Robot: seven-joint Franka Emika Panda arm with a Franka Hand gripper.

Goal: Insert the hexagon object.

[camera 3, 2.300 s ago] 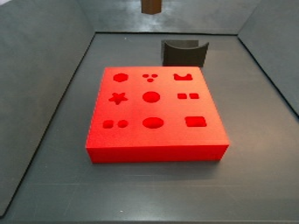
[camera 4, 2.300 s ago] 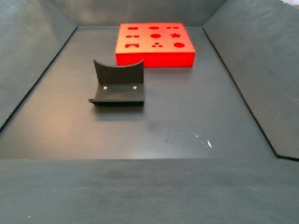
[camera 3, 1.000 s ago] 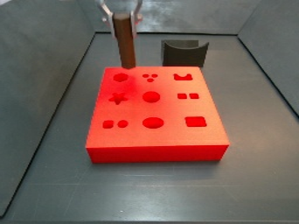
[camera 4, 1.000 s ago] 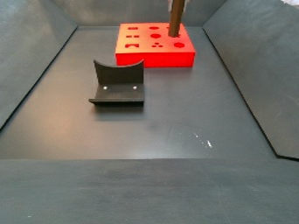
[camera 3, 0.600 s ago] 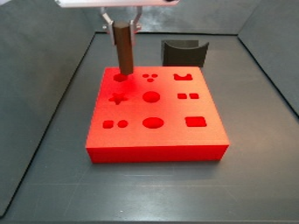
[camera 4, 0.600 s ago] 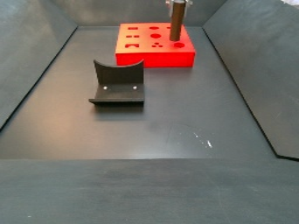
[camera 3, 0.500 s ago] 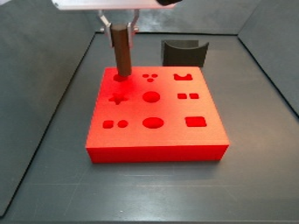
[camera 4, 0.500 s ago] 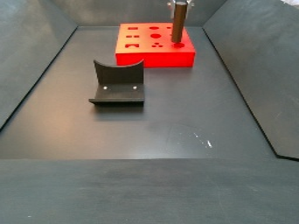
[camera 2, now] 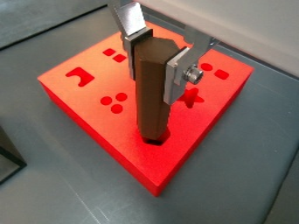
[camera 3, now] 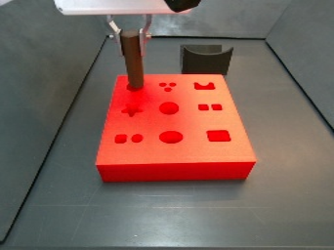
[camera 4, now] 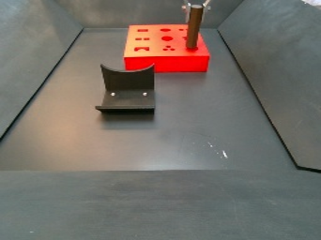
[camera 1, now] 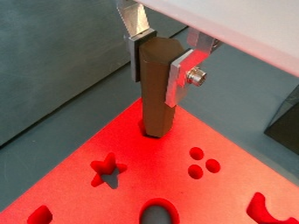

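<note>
Hexagon object: the long, slim, dark brown rod-like hexagon object [camera 1: 156, 92] stands upright over a corner region of the flat red block with shaped cut-outs [camera 1: 222, 188]; its lower end sits at the block's top face, in or at a hole near that corner.
Peg in other views: it shows as an upright brown rod in both side views [camera 3: 133, 61] [camera 4: 193, 25] and in a wrist view [camera 2: 153, 92].
Gripper: the two-finger gripper [camera 1: 162, 54] is above that corner of the red block, its flat silver fingers [camera 1: 177, 77] pressed against opposite sides of the peg's upper part, pinching it.
Gripper in side views: the gripper [camera 3: 135, 29] appears at the top edge of the picture under a pale body; in a side view [camera 4: 194, 5] only its lowest part shows.
Clearest in wrist views: the clamp on the peg, a screw in one finger plate, and the peg's lower end at the block surface [camera 2: 153, 137].
Only in side views: the whole red block [camera 3: 174, 129] on the dark grey floor [camera 3: 300, 195], and the dark L-shaped fixture [camera 4: 126, 89] well apart from the red block [camera 4: 167, 47].
Fixture, side view: it [camera 3: 206, 57] stands just beyond the block's far edge.
Cut-outs: star, round, square and dotted shapes lie open beside the peg.
</note>
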